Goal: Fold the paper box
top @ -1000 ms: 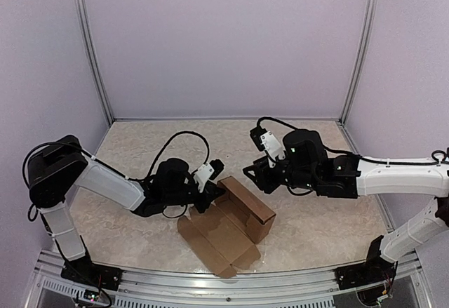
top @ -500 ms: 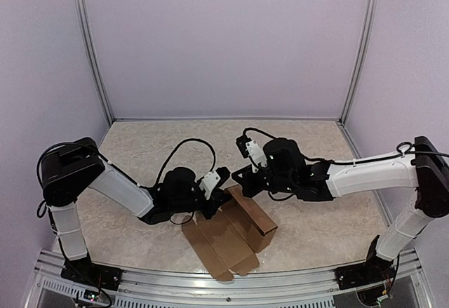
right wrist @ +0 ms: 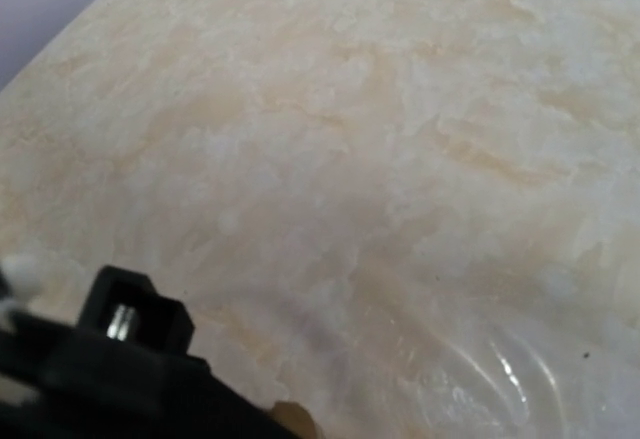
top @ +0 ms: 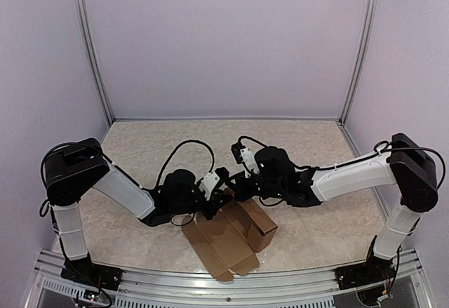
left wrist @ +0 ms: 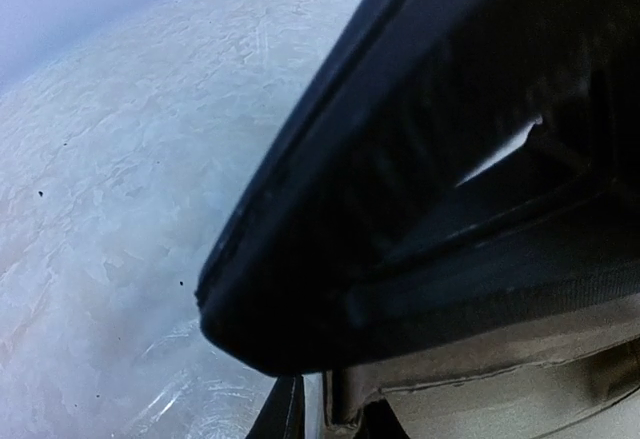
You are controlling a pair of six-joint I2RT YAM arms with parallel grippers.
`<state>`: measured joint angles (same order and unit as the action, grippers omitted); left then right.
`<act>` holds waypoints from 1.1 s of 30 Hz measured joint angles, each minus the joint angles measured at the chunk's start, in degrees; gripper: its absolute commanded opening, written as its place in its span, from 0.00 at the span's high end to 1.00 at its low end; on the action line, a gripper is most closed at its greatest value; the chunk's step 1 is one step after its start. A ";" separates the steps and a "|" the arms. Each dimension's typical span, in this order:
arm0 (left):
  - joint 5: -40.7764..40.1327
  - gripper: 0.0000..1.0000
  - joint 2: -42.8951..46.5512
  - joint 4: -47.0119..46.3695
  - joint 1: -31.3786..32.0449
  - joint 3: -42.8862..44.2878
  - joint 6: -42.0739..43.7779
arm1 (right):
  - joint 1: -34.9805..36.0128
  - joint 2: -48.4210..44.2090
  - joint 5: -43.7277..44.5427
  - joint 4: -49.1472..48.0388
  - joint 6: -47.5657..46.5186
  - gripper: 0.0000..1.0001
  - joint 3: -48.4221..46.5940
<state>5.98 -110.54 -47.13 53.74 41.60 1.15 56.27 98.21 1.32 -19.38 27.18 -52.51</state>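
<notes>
The brown paper box (top: 242, 222) lies at the near middle of the table, its tray part raised with upright walls and a flat lid panel (top: 217, 248) spread toward the near edge. My left gripper (top: 216, 194) is at the box's far left corner. In the left wrist view a cardboard edge (left wrist: 480, 399) sits right by one dark fingertip (left wrist: 285, 419); its grip is hidden. My right gripper (top: 236, 185) hovers just beyond the same corner, almost touching the left one. In the right wrist view only a sliver of cardboard (right wrist: 292, 417) shows.
The beige marbled table (top: 154, 146) is enclosed by lilac walls with metal posts (top: 91, 48). The right arm's black body (left wrist: 480, 139) fills much of the left wrist view. The left arm's black wrist (right wrist: 110, 359) crosses the right wrist view's lower left.
My right arm has reached left from mid-table to the box's far left corner. My left gripper has shifted slightly nearer and stays at that corner. The box has barely moved.
</notes>
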 measured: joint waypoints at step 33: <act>-5.31 1.00 -2.89 -2.54 1.57 -0.15 -4.63 | 2.84 5.18 2.99 -6.08 2.89 1.00 0.17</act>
<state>0.67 -113.43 -49.67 55.31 41.45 -3.49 59.11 103.39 4.32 -25.45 30.06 -52.34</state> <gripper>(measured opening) 0.028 0.003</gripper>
